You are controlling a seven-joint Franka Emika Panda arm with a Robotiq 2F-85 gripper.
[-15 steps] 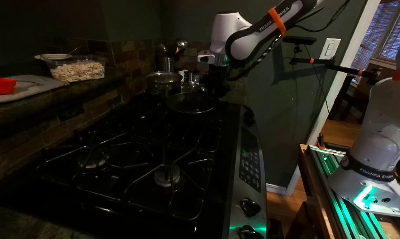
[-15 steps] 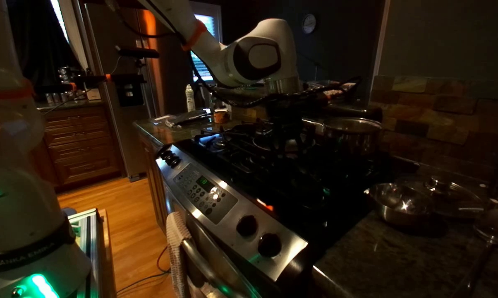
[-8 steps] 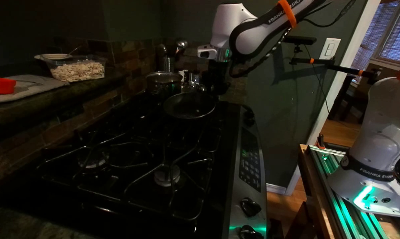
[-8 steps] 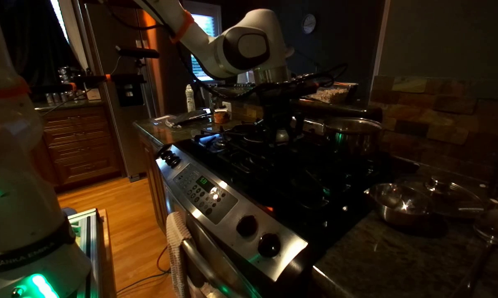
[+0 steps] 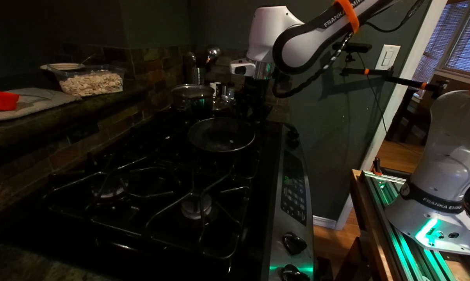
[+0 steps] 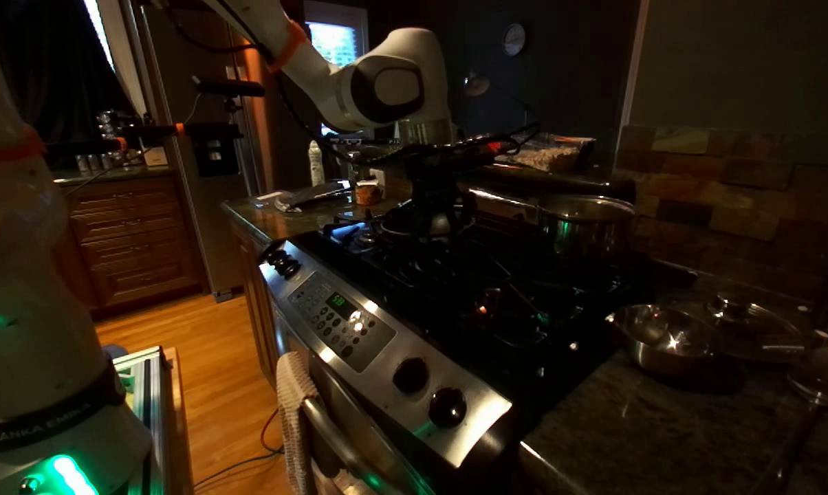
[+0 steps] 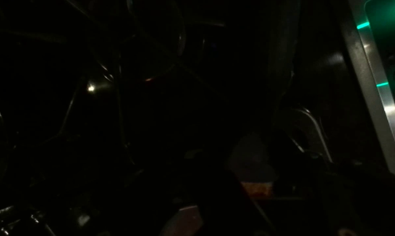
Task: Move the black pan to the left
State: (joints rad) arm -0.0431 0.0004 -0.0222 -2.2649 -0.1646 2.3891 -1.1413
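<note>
Dimly, the near end of the stove [image 5: 258, 207] showed a black knob [image 5: 294, 244] along its front edge and a pale burner cap [image 5: 196, 206] under the bars of a grate [image 5: 193, 181]. A little deeper, the control panel [image 5: 295, 191] gave off a faint green. Past that grate, toward the far end, was the black pan [image 5: 221, 136], its rim catching a thin light; whether it rested on the bars or hung just above them I could not tell, and its handle was lost in the dark. The arm [image 5: 303, 47] hung just beyond the pan, and in an exterior view the fingers [image 6: 423, 216] overlapped it. In such dark I could not tell how far open they stood, or whether they had hold of the pan. The wrist view gave only glints on the bars and the panel's metal edge at the right. Behind the pan, near the brick wall [image 5: 153, 74], stood a steel pot [image 5: 194, 102]. Past the stove's far end, a steel bowl [image 6: 661, 354] sat beside a lid [image 6: 751, 326].
</note>
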